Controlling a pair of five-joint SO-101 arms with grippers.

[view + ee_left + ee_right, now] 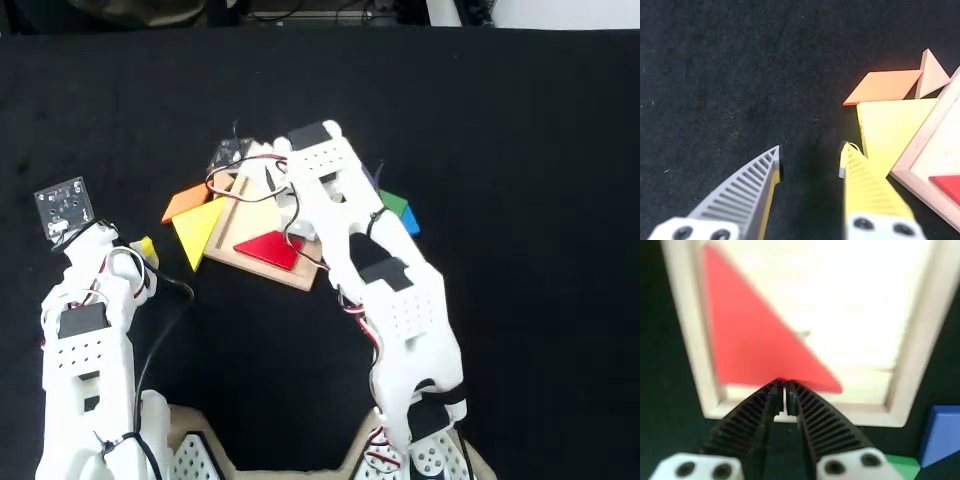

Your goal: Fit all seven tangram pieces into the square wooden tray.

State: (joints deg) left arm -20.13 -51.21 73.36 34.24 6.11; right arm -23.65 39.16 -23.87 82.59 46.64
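The right gripper (784, 386) is almost closed, with just a thin gap, and holds nothing. Its tips are at the edge of the red triangle (747, 340), which lies in the tray (922, 330). The left gripper (810, 150) is partly open and empty, near the yellow triangle (890, 125) beside the tray.
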